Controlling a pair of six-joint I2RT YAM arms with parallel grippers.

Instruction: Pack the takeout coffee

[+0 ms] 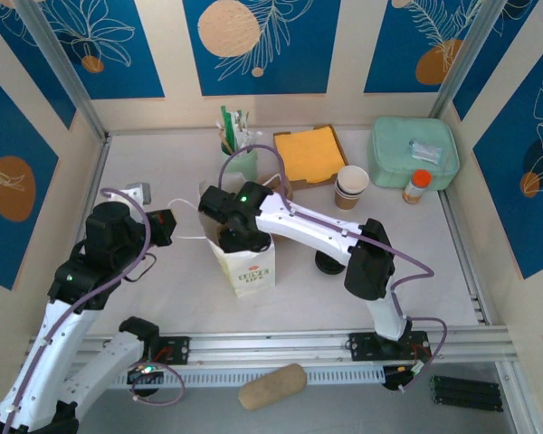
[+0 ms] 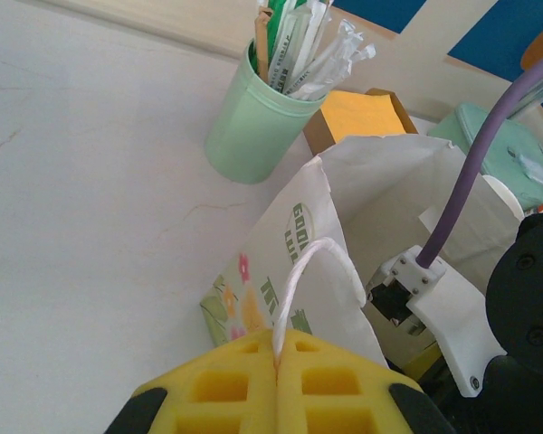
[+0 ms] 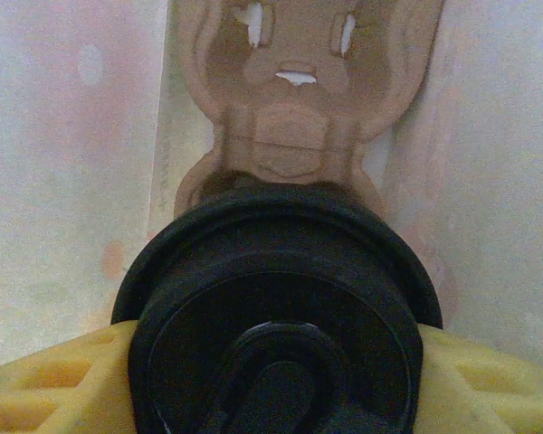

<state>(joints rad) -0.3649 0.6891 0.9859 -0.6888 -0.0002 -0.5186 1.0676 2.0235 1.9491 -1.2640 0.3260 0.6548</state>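
Across the white bench (image 1: 163, 307) the two arms meet at a white paper bag (image 1: 249, 267) that stands upright near the middle, printed with a green logo and small flowers on its front. At the back right lies a mint-green box (image 1: 414, 152), and just left of it a cardboard tray of yellow napkins (image 1: 308, 154). A pale green tumbler (image 2: 253, 127) packed with wrapped straws and stirrers stands behind the bag. A stack of lidless paper cups (image 1: 351, 187) sits in front of the napkin tray, with an orange-capped bottle (image 1: 417, 185) further right, against the box. The right arm reaches down into the open mouth of the bag, and its pincer (image 3: 276, 362) has a yellow foam finger on either side of the takeout coffee (image 3: 276, 298), gripping it by the raised part of the round black lid. The cup hangs inside the bag, white paper walls on both sides, above a brown moulded cardboard carrier (image 3: 294, 117) at the bottom. The left pincer (image 2: 278, 348) is pressed together on the bag's thin white loop handle (image 2: 294, 271), pinching it off to the bag's left side.
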